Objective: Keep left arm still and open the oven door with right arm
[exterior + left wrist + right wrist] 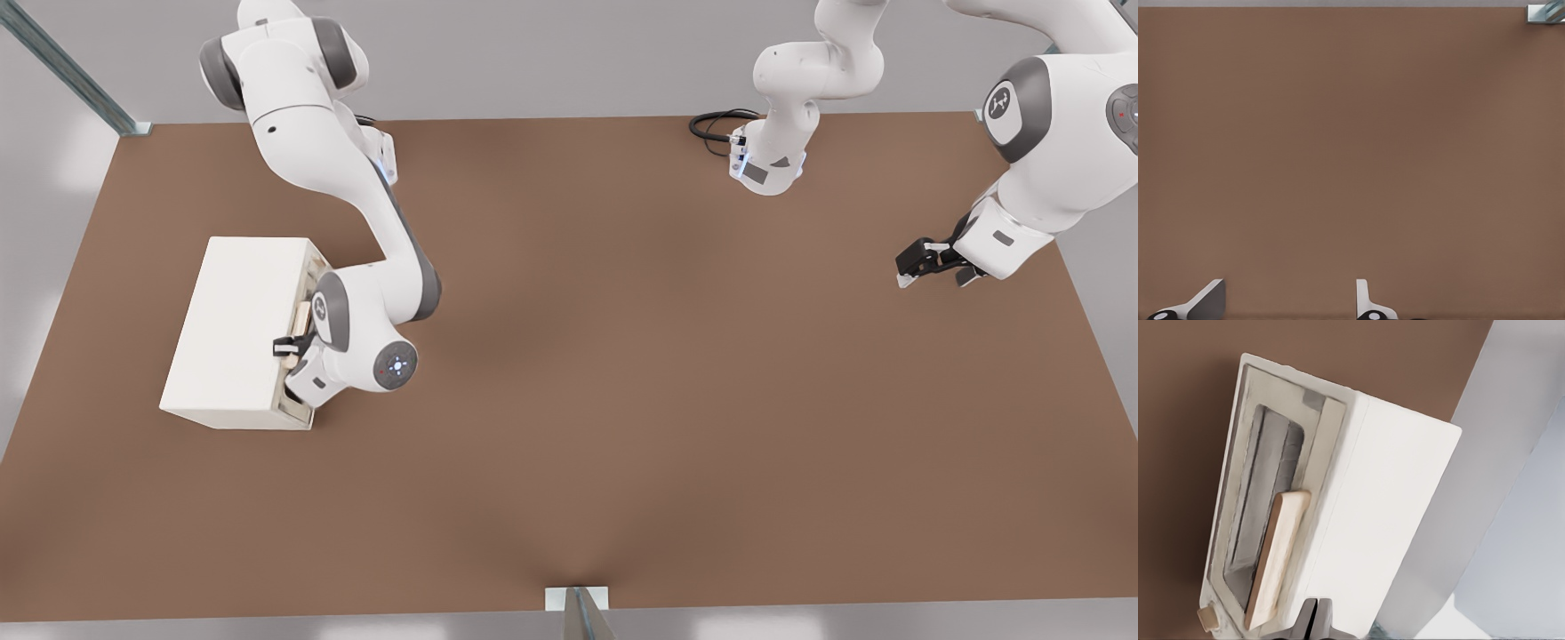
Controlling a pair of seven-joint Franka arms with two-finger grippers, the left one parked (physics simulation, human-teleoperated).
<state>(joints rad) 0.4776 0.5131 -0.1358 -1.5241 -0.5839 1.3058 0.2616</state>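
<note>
A small cream-white oven (pixel 236 333) sits on the brown bench (pixel 622 400) near its edge on the front view's left, its door (pixel 1268 513) facing toward the middle of the bench. The right arm (pixel 356 204) reaches down from the far edge and bends in against that front face, bringing its gripper (pixel 286 347) to the pale wooden handle (pixel 1278 557).

The door lies flat against the oven body, its dark glass window flush within the cream frame, so it appears not yet opened. In the wrist view the handle runs along the door's edge next to the oven's top face, and a small tan knob (pixel 1205 617) shows at the corner of the front panel.

The fingers (pixel 1317 620) appear pressed together with no gap between them, at the end of the handle nearest the camera; whether they actually pinch the bar or merely rest against it cannot be told from these views.

The step in hand looks like the approach to, or first contact with, the handle. The next move likely calls for a firm hold or hook on the bar, then a pull away from the oven body along an arc about the door's hinge, gentle enough not to drag the light box across the bench.
</note>
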